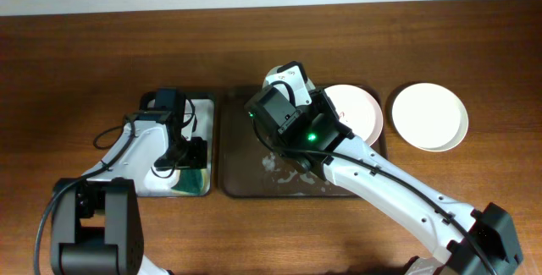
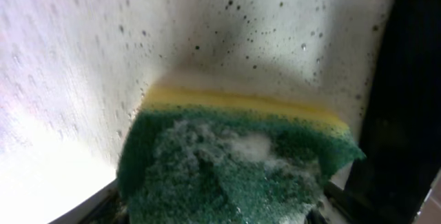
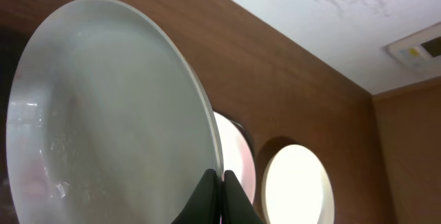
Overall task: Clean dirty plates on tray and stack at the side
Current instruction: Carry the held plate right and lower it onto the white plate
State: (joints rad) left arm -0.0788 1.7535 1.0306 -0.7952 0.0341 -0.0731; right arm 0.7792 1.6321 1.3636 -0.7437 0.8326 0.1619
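Pinching the pale green plate (image 3: 103,114) by its rim, the right tool (image 3: 222,182) tilts it above the brown tray (image 1: 246,184), presumably on its way to be stacked at the side. The left tool (image 1: 186,165) closes on the green sponge (image 2: 227,176) in the foamy tray, likely loading suds.

Surface (image 1: 85,55) is brown wood grain, low sheen; pale green plate (image 3: 103,114) smooth, glossy, wet-streaked; sponge (image 2: 234,169) rough green scouring fibre on yellow foam, sudsy; dark tray (image 1: 241,165) smooth, slight gloss, foam-smeared.
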